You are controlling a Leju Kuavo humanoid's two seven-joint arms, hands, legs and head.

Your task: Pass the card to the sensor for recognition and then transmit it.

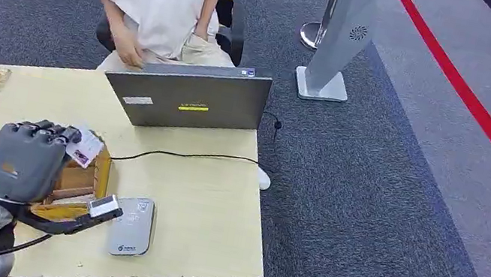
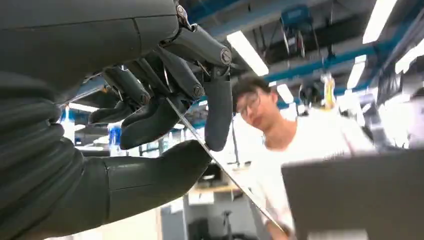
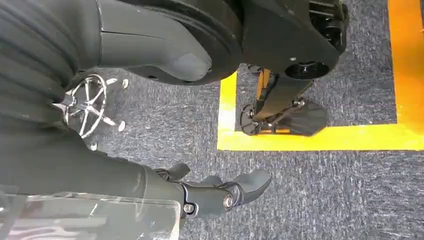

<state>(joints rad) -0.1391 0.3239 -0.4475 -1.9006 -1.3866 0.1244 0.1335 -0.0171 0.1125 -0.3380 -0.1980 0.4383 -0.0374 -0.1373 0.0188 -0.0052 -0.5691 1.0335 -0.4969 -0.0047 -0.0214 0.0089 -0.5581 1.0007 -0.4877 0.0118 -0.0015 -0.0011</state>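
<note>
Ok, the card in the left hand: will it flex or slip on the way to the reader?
The card shows edge-on as a thin straight line, so probably stiff and light. The left hand pinches it only between thumb and fingers, so its smooth faces might slip if bumped.

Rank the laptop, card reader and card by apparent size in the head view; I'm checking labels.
1. Laptop, clearly largest.
2. Card reader.
3. Card, smallest, though the left hand holding it covers part of it.

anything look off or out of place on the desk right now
Nothing stands out. The left hand pinches the white card above a wooden box, beside the flat grey sensor pad.
</note>
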